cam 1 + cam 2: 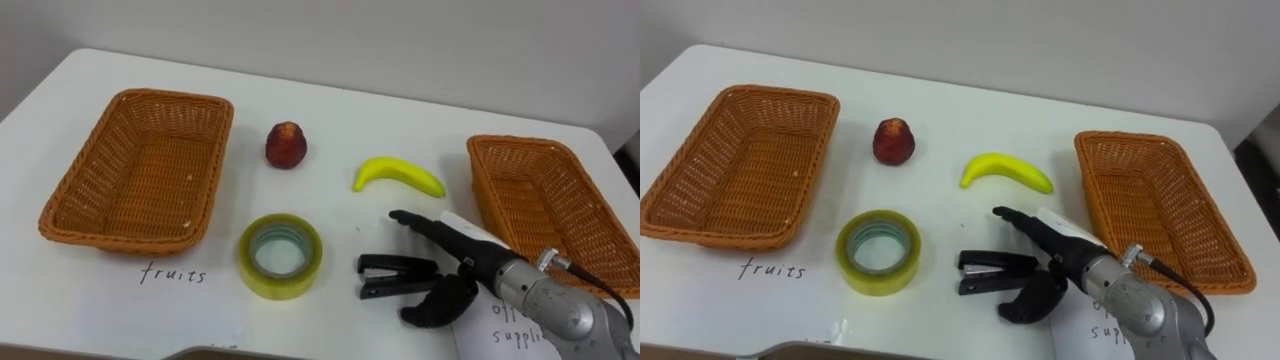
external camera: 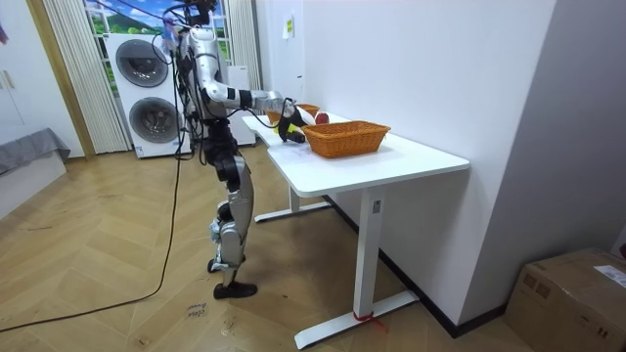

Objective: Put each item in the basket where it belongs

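Nothing is sorted yet, as I judge it: the left wicker basket [image 1: 175, 96] and the right wicker basket [image 1: 520, 142] are both empty, and all four things lie on the white table [image 1: 330, 110] between them. The red fruit [image 1: 286, 145] (an apple or a peach, I cannot say which) is near the left basket. The banana [image 1: 398, 175] is nearer to the right one. The roll of yellowish tape [image 1: 280, 287] lies in front, beside the black stapler [image 1: 395, 264].

The robot's right hand [image 1: 465, 250] is at the stapler's right end, spread, with straight fingers on its far side and the thumb on its near side; it does not pinch it. So the stapler seems to be the first piece, and three more remain.

The robot stands close at the table's edge, on a wooden floor [image 2: 117, 293], with two stacked washing machines [image 2: 145, 64] behind it.
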